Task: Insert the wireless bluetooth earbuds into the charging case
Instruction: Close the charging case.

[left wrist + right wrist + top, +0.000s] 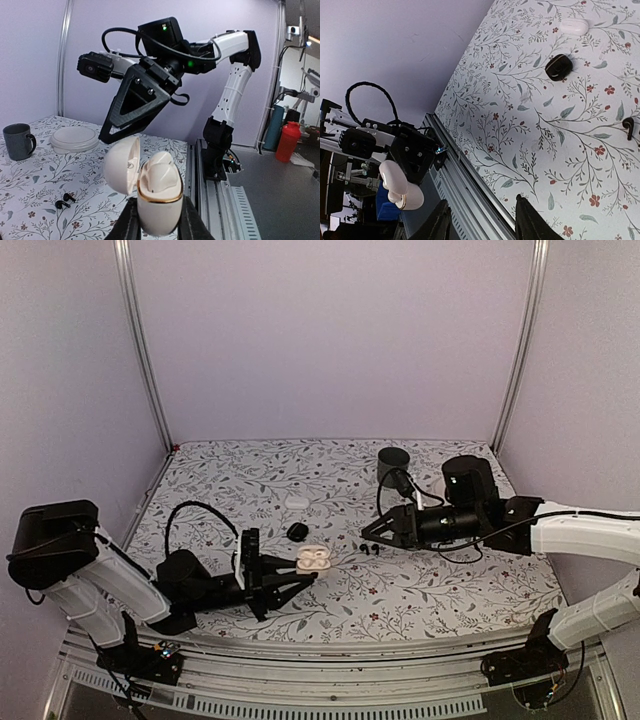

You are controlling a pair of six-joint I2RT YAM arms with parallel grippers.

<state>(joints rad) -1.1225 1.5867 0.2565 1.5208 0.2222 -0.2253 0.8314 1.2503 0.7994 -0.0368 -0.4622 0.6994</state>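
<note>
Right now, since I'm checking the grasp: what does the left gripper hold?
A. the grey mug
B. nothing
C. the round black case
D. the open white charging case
D: the left gripper pinches the white charging case between its fingers, with the lid swung open.

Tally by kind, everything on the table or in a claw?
Cases: 3 (open white case in left claw, black case, shut white case)
Black earbuds, loose: 2
Mug: 1
White dish: 1
Total: 7
</note>
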